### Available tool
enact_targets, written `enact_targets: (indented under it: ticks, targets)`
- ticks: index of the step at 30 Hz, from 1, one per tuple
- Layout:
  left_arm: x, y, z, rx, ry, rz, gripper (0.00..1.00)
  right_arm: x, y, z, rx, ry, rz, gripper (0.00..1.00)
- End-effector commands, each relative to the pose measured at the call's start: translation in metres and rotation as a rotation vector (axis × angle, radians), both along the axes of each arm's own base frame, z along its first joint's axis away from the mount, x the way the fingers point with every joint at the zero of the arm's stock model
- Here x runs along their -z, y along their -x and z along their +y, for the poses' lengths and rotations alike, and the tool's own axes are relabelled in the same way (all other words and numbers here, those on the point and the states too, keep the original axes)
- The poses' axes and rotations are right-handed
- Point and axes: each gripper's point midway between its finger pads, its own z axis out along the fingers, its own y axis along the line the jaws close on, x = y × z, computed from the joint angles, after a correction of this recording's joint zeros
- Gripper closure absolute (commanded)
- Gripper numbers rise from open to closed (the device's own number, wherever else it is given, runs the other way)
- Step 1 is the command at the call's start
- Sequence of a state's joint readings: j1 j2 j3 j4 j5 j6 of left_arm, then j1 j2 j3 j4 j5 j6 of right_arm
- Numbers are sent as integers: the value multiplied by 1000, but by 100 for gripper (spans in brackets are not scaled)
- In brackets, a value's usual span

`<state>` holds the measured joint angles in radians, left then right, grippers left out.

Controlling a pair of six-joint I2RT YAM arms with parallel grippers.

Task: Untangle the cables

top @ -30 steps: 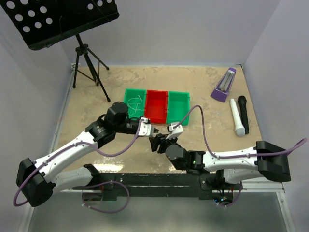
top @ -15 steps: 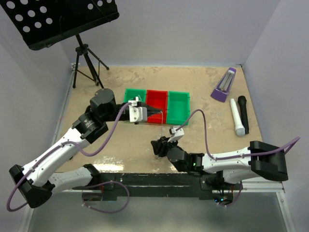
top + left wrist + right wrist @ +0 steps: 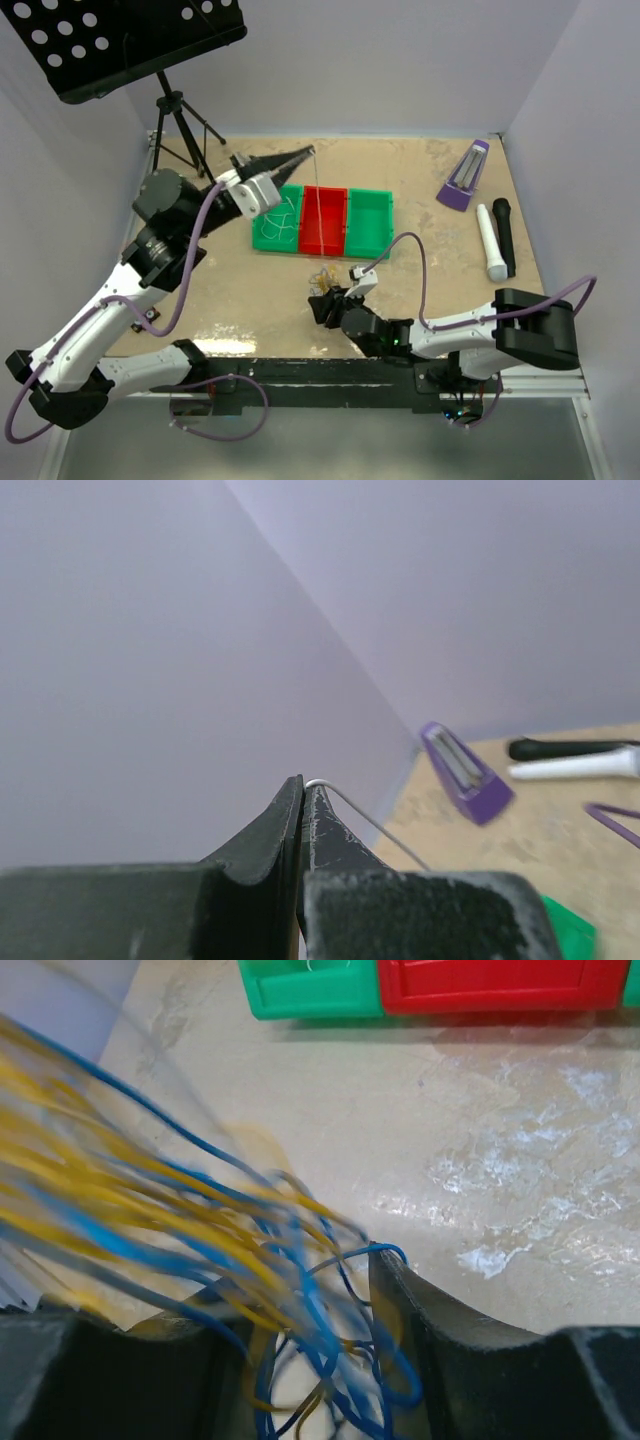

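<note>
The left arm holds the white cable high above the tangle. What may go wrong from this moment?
1. The white cable runs tight from the shut left gripper down to the tangle; more pull may tighten a knot.
2. The yellow and blue cables blur between the right gripper's fingers, so its hold looks uncertain and the whole bundle may lift.
3. The white cable crosses above the red bin and might catch its rim.

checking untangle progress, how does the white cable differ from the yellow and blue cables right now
The white cable is pinched in the shut left tool, high off the table; the yellow and blue cables sit low inside the open right tool. The white cable runs as one straight line; the yellow and blue cables are a looped tangle. All are thread-thin.
</note>
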<state>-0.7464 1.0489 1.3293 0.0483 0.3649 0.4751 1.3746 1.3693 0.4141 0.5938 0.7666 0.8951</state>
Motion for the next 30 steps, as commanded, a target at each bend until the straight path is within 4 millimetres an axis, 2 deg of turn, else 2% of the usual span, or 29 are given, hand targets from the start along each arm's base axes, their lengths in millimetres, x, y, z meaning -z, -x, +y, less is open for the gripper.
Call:
enact_targets:
  ticks: [1, 3, 6, 9, 12, 15, 17, 19, 22, 25, 30]
  targets:
    - [-144, 23, 74, -225, 342, -360, 100, 31, 8, -9, -10, 54, 64, 56]
    - [-165, 31, 86, -259, 378, -430, 100, 36, 8, -9, -8, 60, 73, 56]
    - [-187, 40, 95, -280, 399, -494, 100, 42, 10, -10, -10, 69, 87, 56]
    - [-188, 44, 90, -249, 368, -485, 100, 46, 12, -10, -15, 81, 99, 56]
    - [-169, 45, 76, -186, 282, -449, 100, 32, 10, -13, -6, 67, 78, 48]
    - [-139, 37, 63, -156, 219, -394, 100, -6, 7, -15, -27, 34, 3, 34]
    - [-122, 32, 58, -151, 192, -353, 100, -35, 6, -16, -46, 5, -52, 28]
    - [-102, 25, 52, -145, 157, -312, 100, -66, 7, -19, -72, -30, -107, 25]
    - [-71, 19, 40, -114, 92, -251, 100, -97, 9, -25, -101, -47, -169, 21]
    - [-44, 19, 29, -67, 41, -203, 100, -116, 12, -31, -124, -54, -209, 19]
    - [-25, 26, 18, 11, -10, -167, 100, -140, 9, -37, -104, -67, -241, 19]
